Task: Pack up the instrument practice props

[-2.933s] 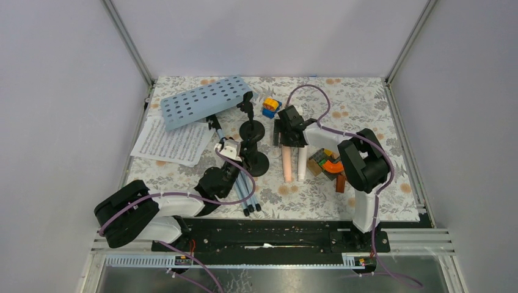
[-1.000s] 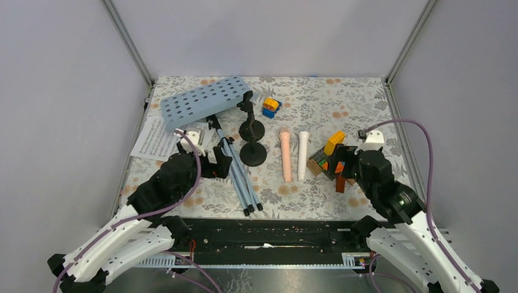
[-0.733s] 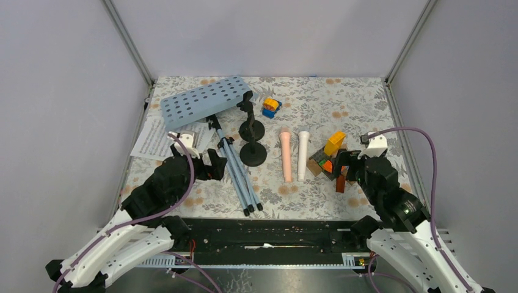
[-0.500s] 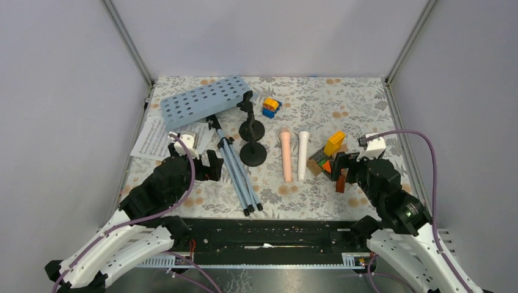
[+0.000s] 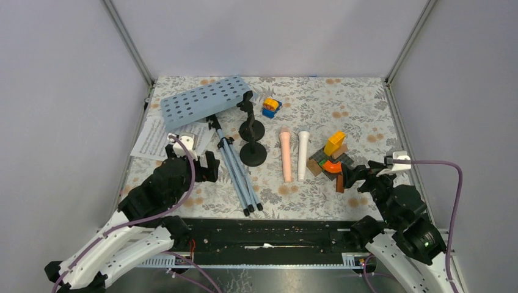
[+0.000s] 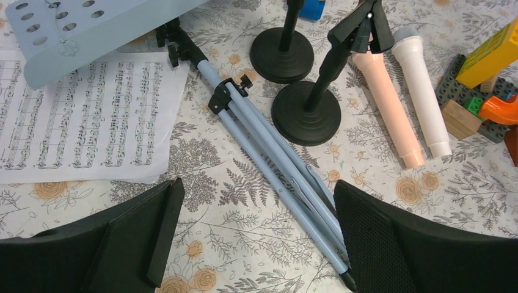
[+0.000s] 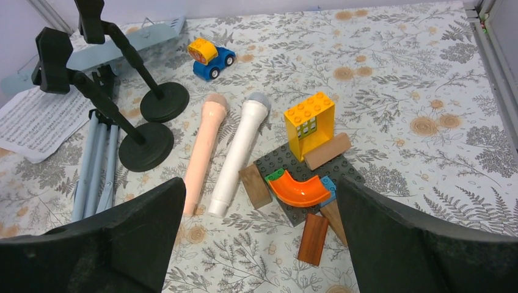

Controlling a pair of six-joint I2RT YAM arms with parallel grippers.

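Beige floral tablecloth [image 5: 360, 110] beneath music rack [image 5: 204, 101], grey walls [image 5: 262, 36]

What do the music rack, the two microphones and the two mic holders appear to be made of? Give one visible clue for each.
Music rack: likely painted sheet metal or plastic; flat, matte light blue, rows of punched holes. Pink microphone and white microphone: probably plastic; smooth, uniform colour, slight sheen. Mic holders: matte black, plastic or metal; cannot tell which.
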